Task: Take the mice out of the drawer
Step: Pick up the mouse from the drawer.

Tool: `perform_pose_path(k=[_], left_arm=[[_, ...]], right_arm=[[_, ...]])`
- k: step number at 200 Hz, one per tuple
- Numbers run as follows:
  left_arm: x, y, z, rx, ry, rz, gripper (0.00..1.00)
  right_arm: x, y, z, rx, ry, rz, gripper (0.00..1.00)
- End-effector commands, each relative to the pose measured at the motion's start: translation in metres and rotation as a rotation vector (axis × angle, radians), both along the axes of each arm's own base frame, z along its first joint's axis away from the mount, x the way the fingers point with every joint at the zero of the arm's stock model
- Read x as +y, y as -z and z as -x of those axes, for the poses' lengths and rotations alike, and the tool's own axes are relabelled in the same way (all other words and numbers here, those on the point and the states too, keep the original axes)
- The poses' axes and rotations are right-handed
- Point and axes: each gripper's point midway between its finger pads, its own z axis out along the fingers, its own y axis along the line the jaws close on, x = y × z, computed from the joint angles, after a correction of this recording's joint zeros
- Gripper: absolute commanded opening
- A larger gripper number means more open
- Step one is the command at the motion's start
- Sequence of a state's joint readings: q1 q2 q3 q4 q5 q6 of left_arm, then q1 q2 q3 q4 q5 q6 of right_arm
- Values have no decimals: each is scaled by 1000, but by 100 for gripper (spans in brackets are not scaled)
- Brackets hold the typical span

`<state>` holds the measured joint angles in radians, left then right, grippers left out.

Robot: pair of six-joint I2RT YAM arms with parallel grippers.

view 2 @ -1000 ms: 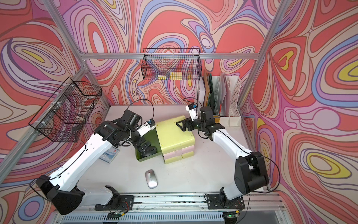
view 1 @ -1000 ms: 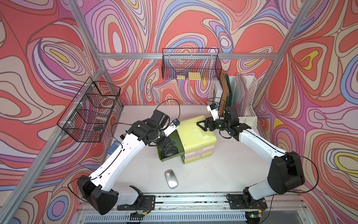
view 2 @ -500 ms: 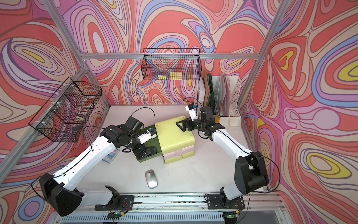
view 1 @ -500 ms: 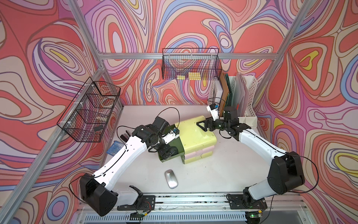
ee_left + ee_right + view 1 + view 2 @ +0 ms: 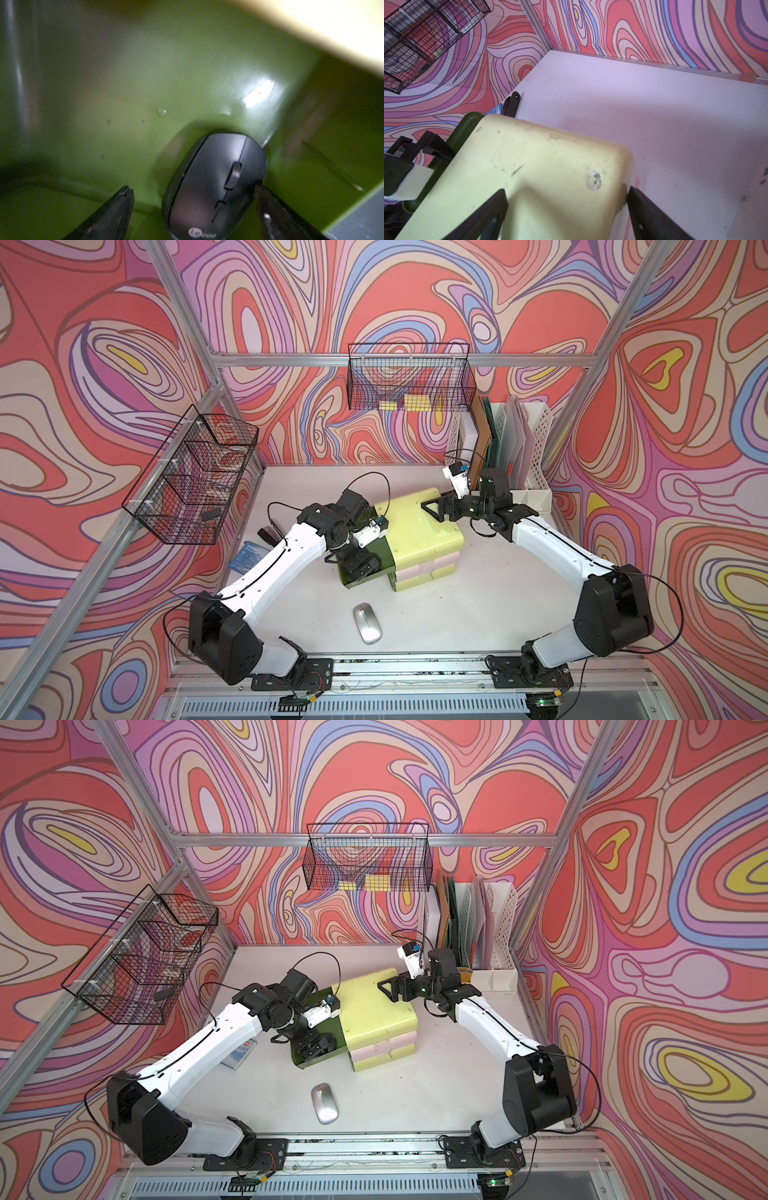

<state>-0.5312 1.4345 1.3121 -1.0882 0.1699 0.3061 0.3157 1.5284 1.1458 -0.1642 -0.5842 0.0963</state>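
In both top views, silver mouse [image 5: 367, 622] on white table [image 5: 478, 605], swirled walls [image 5: 83, 364] around; left tool [image 5: 192, 188], right tool [image 5: 566, 189] spread

Even, bright overhead light fills both top views, sharp throughout, with faint soft shadows on the table [image 5: 478, 614] beneath the left arm [image 5: 270, 572] at eight o'clock and the right arm [image 5: 552, 543] at four. Left wrist view: dim, blurred green drawer [image 5: 104, 93], white glare just beyond the black mouse [image 5: 216, 182].

drawer [image 5: 93, 93] dark green | black mouse [image 5: 216, 182] | silver mouse [image 5: 367, 622] | walls [image 5: 415, 294] red-purple swirls | middle tier [image 5: 428, 567] seemingly pink
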Motion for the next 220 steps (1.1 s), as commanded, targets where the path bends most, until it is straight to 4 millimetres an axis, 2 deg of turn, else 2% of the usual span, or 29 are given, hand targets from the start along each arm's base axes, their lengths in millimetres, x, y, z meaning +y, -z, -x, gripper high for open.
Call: perform_pose_path(k=[1,44,86,157,184,206,220], left_arm=[[6,10,-14,-3,-20,-73,95],[16,15,-33,-56,-61,-152,90],[14,14,-35,-57,-66,-150,90],[11,-6,-27,-48,-135,-122,88],[7,-34,-35,-182,-180,-86,88],[16,-73,-48,-337,-294,-48,89],[21,-99,-50,-419,-366,20,89]], right_arm=[[-4,60,26,181,-18,112,94],[-3,61,25,184,-20,108,94],[-3,61,24,185,-20,109,94],[-2,63,24,190,-23,108,94],[-2,63,24,192,-24,105,94],[-3,58,21,182,-8,102,94],[-12,50,12,155,70,122,96]])
